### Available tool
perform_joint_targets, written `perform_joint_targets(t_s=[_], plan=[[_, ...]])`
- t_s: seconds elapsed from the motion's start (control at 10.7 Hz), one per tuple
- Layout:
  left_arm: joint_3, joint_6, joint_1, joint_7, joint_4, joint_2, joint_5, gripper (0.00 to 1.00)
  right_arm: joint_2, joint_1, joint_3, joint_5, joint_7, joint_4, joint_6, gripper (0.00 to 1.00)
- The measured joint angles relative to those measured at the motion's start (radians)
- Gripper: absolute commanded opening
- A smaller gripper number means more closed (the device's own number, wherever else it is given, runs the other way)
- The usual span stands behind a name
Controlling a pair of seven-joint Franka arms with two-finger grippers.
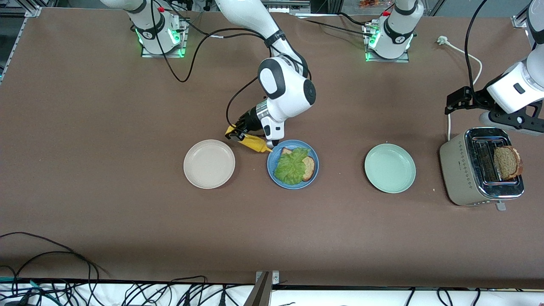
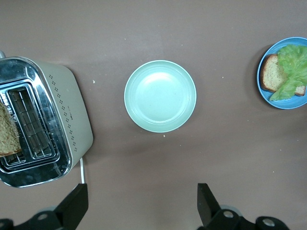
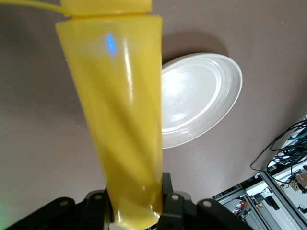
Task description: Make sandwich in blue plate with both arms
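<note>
Open sandwich on the blue plate, centre of the front view: one bread slice under a ruffled lettuce leaf; second slice upright in the toaster at mid right.

Bread light, crumbly, best pinched across the crust; lettuce limp, easily dragged. Right gripper, just above the plate's upper-left rim, clamped on the base of a soft yellow squeeze bottle, nozzle apparently toward the plate. Left gripper high over bare table near the toaster, jaws spread, empty.
</note>
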Motion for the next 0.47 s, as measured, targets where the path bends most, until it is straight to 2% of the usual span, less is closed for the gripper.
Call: perform_joint_targets(t_s=[0.47], plan=[[0.0,0.0,0.0,0.0,0.0,0.0,0.0,1.0,0.0,-0.001,-0.012,0.0,0.0,0.002,-0.001,0.0]])
